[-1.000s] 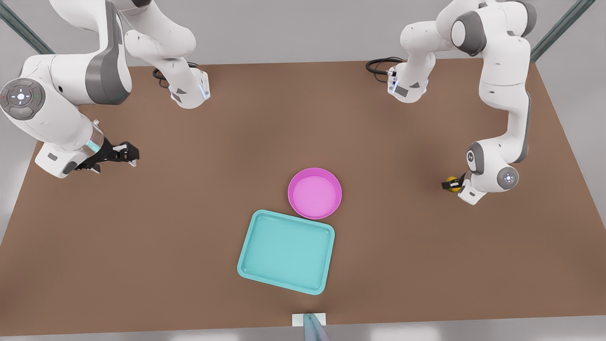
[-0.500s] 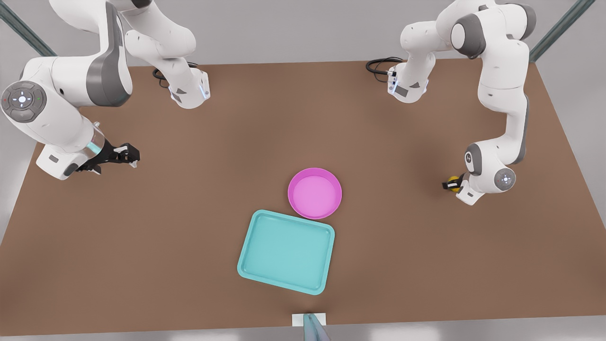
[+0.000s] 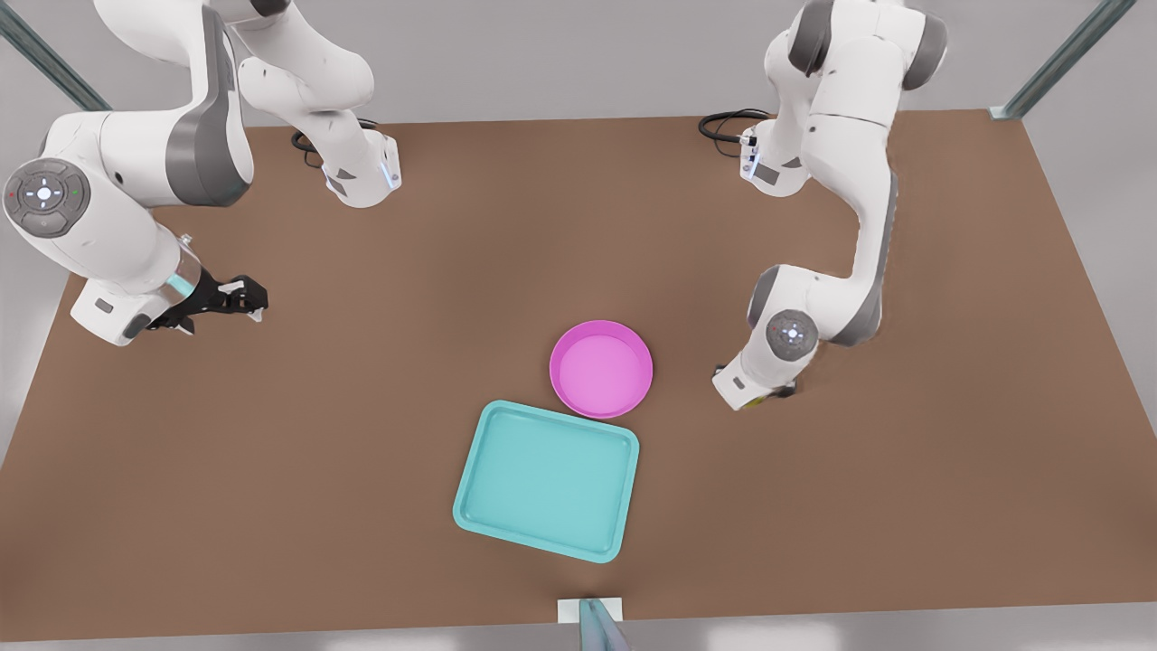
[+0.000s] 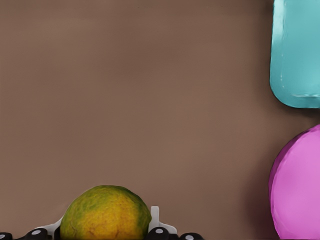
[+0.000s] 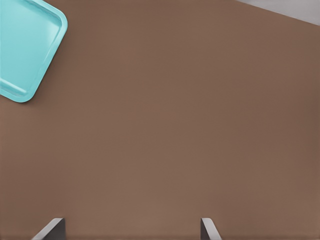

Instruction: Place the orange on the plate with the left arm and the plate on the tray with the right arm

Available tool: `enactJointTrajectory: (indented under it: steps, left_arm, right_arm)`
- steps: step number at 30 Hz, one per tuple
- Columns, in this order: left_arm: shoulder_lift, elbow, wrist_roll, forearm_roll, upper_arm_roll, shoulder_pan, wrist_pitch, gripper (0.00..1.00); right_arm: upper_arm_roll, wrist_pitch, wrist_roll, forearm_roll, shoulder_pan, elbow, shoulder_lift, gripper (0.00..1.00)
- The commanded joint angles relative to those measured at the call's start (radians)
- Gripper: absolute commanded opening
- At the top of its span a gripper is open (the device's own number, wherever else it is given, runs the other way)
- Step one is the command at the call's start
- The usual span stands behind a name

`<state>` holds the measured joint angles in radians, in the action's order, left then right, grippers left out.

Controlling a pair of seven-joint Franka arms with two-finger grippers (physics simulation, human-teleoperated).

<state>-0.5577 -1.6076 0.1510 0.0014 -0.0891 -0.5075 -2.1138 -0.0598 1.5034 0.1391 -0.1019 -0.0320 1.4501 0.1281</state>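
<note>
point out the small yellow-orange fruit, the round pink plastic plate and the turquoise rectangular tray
small yellow-orange fruit [image 4: 106,212], left wrist view, middle of its rough skin
round pink plastic plate [image 3: 601,368], front view, pale inside
turquoise rectangular tray [image 3: 546,479], front view, bare floor

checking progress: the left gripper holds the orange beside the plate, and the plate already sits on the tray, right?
Not quite. The front view shows the plate on the table, touching the tray edge, not on it. The left gripper does hold the orange beside the plate; the right gripper waits open.
</note>
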Motion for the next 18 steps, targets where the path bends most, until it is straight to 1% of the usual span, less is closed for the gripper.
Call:
enactJointTrajectory:
  steps: [1, 4, 5, 8, 10, 11, 13, 14, 15, 16, 17, 18]
  left_arm:
    - [-0.093, 0.169, 0.697, -0.058, 0.023, -0.094, 0.205, 0.61]
    - [-0.241, 0.359, 0.84, -0.058, 0.028, -0.16, 0.198, 0.62]
    - [-0.26, 0.384, 0.871, -0.058, 0.035, -0.169, 0.196, 0.62]
    - [-0.271, 0.38, 0.975, -0.058, 0.091, -0.19, 0.204, 0.62]
    - [-0.271, 0.371, 0.975, -0.061, 0.097, -0.203, 0.218, 0.64]
    - [-0.272, 0.371, 0.972, -0.06, 0.095, -0.203, 0.218, 1.0]
    - [-0.265, 0.374, 0.969, -0.06, 0.094, -0.198, 0.235, 1.0]
    - [-0.252, 0.377, 0.961, -0.112, 0.083, -0.177, 0.25, 1.0]
    - [-0.226, 0.385, 0.955, -0.109, 0.066, -0.155, 0.297, 1.0]
    - [-0.125, 0.403, 0.872, -0.113, 0.025, -0.099, 0.406, 1.0]
    - [-0.038, 0.48, 0.629, -0.113, 0.017, 0.009, 0.59, 1.0]
    - [0.011, 0.558, 0.356, -0.101, -0.006, 0.098, 0.783, 1.0]
  right_arm:
    - [0.0, 0.0, 0.001, 0.001, 0.0, 0.0, -0.001, 1.0]
    - [0.0, 0.0, 0.002, 0.001, 0.0, 0.0, -0.001, 1.0]
    - [0.0, 0.0, 0.001, 0.001, 0.0, 0.001, 0.001, 1.0]
    - [0.0, 0.0, 0.001, 0.001, 0.0, 0.001, 0.001, 1.0]
    - [0.0, 0.0, 0.002, 0.001, 0.0, 0.0, 0.002, 1.0]
    - [0.0, 0.0, 0.001, 0.001, 0.0, 0.001, 0.002, 1.0]
    - [0.0, 0.008, -0.001, 0.008, -0.006, 0.033, 0.013, 1.0]
    - [0.0, 0.023, -0.003, 0.051, -0.011, 0.041, 0.03, 1.0]
    - [0.0, 0.061, -0.003, 0.102, -0.026, 0.085, 0.05, 1.0]
    - [-0.002, 0.106, -0.003, 0.178, -0.045, 0.144, 0.07, 1.0]
    - [-0.006, 0.19, -0.003, 0.243, -0.098, 0.181, 0.117, 1.0]
    - [-0.009, 0.277, -0.053, 0.324, -0.16, 0.182, 0.186, 1.0]
